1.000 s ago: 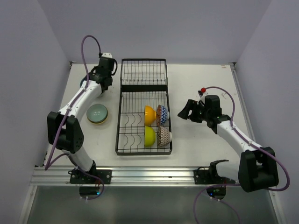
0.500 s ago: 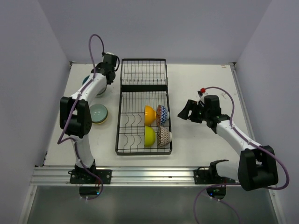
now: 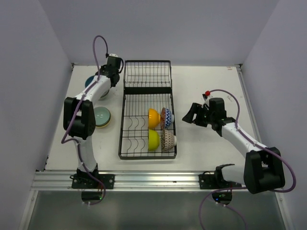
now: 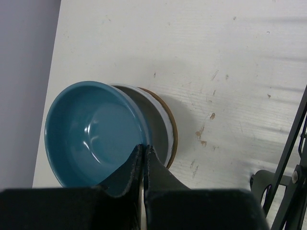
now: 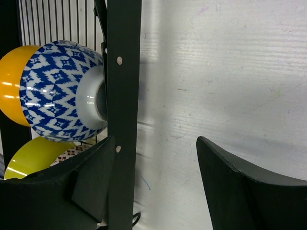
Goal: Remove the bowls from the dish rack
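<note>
Currently, left tool (image 4: 145, 149) clenched over blue bowl (image 4: 91, 129), right tool (image 5: 154, 143) released beside dish rack (image 5: 123, 72).

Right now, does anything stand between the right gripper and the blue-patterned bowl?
Yes. The rack's side rail runs across the blue-patterned bowl, between it and the open right gripper, which sits outside the rack. From above, nothing visible covers the bowl.

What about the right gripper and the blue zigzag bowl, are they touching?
Apart. The top view shows bare table between the open right gripper and the rack, where the blue zigzag bowl stands on edge.
</note>
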Controlling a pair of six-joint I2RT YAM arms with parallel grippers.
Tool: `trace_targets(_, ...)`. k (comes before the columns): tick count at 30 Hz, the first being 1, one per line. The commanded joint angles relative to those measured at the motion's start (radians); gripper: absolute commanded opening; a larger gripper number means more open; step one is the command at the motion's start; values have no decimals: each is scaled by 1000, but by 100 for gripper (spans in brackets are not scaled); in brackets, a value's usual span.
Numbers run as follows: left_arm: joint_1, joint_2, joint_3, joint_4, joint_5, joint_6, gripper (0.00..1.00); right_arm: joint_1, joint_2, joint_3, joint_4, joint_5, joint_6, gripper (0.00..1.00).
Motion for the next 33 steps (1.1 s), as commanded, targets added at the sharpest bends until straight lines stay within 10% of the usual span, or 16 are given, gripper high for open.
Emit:
trace_targets(1,8,25,26,64,-16,17,0,-1,-1,27,13,24,-20,73)
trace_targets(24,8,31,-29,109,18,-7,0,-2,11,29,13,27,-21,73)
trace_targets(33,8,-19,-30,102,15,-27,22,-1,11,30,10,29,-21,73)
